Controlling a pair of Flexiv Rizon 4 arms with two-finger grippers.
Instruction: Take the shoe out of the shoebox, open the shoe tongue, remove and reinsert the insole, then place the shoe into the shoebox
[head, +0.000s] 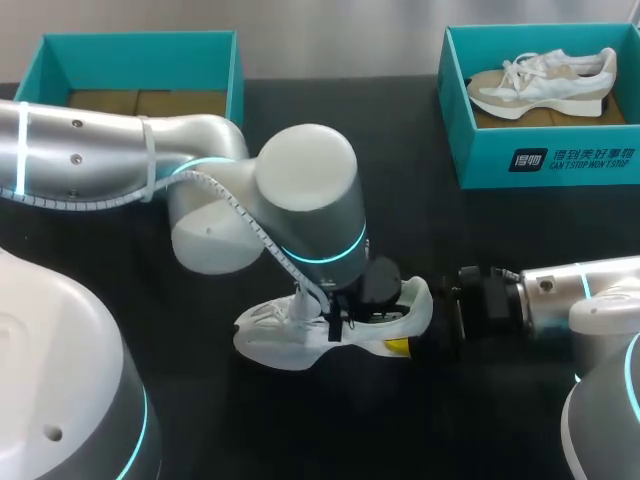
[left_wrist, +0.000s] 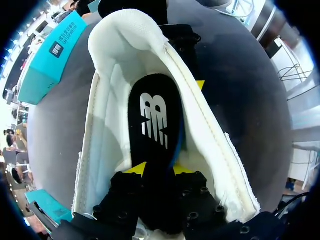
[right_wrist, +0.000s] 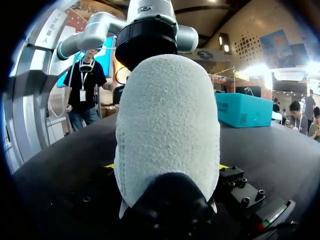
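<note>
**Both arms on the white shoe at mid-table, insole gripped**

At the far left of the table (head: 450, 240) stands the left shoebox (head: 140, 42), teal, open, with only its brown cardboard floor showing. The left arm (head: 100, 150) comes in below it and bends down over the middle of the table. There the shoe (head: 270, 335) lies on the dark surface, toe toward the left and heel toward the right. The left fingers (left_wrist: 136, 168) reach down into the shoe's opening. In the left wrist view, their yellow tips sit narrowly on either side of the black insole (left_wrist: 152, 120), pinching it between them. The insole runs forward along the inside of the shoe, its white mark facing up.

The right fingers (head: 397, 347) meet the shoe at its heel. In the right wrist view, a yellow tip shows at each side of the heel, so they are spread wide and clasp it. The right arm (head: 570, 295) lies low along the table. At the far right, the right shoebox (head: 480, 150) holds a second shoe (head: 545, 80), white and beige.
</note>
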